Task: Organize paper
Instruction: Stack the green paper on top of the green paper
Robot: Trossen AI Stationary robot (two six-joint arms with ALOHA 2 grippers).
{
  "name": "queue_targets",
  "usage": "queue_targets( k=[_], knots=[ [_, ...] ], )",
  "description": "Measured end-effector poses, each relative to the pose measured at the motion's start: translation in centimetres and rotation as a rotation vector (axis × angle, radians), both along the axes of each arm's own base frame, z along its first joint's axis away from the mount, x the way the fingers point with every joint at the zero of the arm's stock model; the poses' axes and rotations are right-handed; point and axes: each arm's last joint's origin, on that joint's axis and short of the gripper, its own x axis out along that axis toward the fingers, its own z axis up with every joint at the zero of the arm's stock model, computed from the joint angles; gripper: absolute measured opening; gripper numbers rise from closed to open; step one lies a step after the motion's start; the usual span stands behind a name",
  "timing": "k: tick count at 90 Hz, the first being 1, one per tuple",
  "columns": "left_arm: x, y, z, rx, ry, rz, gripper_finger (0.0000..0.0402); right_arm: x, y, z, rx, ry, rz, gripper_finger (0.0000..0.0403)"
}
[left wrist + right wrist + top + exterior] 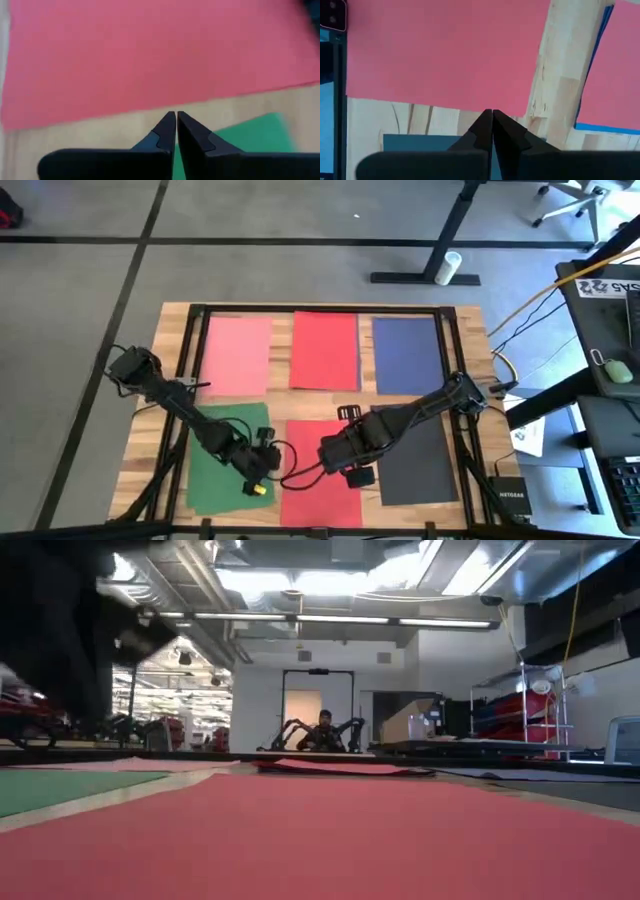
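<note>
Wooden surface [470,480] carries at least seven sheets in two rows. Along the far edge lie a pink sheet [237,356], a red sheet [325,350] on top of a blue one and a navy sheet [408,355], side by side with thin strips of bare wood between them. In the near row sit a green sheet [215,480], a second red sheet [318,490] and a dark grey sheet [420,465], whose right edge runs close to the frame rail.

Left tool [262,470] hangs over the strip between the green sheet and the near red sheet, its fingers [165,132] pressed together with nothing between them. Right tool [335,455] hovers over the near red sheet's right edge, about a sheet's width from the left one; its fingers [502,127] are likewise closed and empty. Both arms crowd the middle of the near row, with a cable looping across the red paper between them.

Bare wood shows mainly at the surface's left and right margins and in the band between the two rows.
</note>
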Motion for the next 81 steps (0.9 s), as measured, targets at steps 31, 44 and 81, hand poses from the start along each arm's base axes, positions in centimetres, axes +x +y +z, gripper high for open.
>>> queue_targets(
  k=[31, 44, 81],
  knots=[
    [0.3, -2.2, -3.5, -0.068, 0.054, -0.003, 0.0000, 0.0, 0.0, 0.0, -0.007, -0.004, -0.001, 0.0000],
    [0.9, -2.2, -4.7, -0.092, 0.091, 0.009, 0.0000, 0.0, 0.0, 0.0, -0.007, -0.004, -0.001, 0.0000],
    [-0.6, -3.3, -4.7, -0.116, 0.158, 0.002, 0.0000, 0.0, 0.0, 0.0, -0.008, 0.001, 0.006, 0.0000]
  ],
)
